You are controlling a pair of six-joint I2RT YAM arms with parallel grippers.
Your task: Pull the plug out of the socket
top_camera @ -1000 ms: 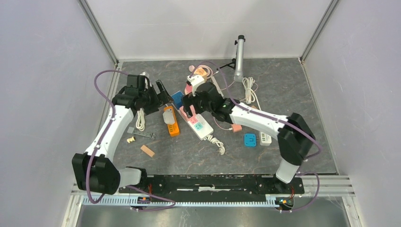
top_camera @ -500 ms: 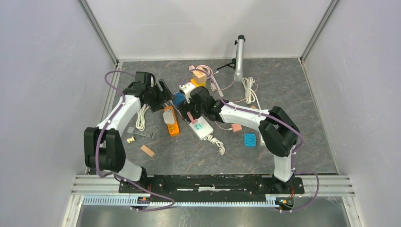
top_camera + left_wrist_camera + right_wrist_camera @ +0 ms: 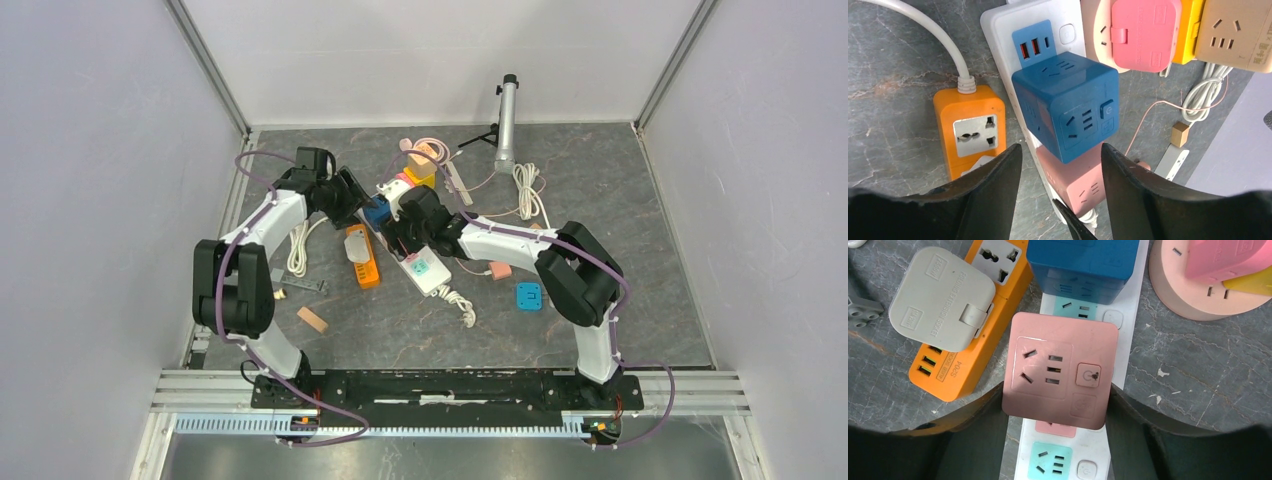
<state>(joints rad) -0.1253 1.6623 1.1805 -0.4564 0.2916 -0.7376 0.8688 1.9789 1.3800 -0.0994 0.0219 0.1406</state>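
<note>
Grey marble tabletop [image 3: 620,250]; left gripper [image 3: 1060,165] spread beside blue cube plug [image 3: 1068,107]; right gripper [image 3: 1055,412] spread around pink plug [image 3: 1058,370].

Colours on the dark grey marbled tabletop [image 3: 1198,380]

Blue cube plug adapter [image 3: 1068,102] and pink square plug adapter [image 3: 1060,370] on white power strip with teal sockets [image 3: 1128,335]; orange power strip [image 3: 970,132], grey flat plug [image 3: 940,297].

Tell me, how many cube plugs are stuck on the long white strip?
2: a blue cube toward the white strip's far end, a pink cube just nearer. Others may hide under the arms.
</note>
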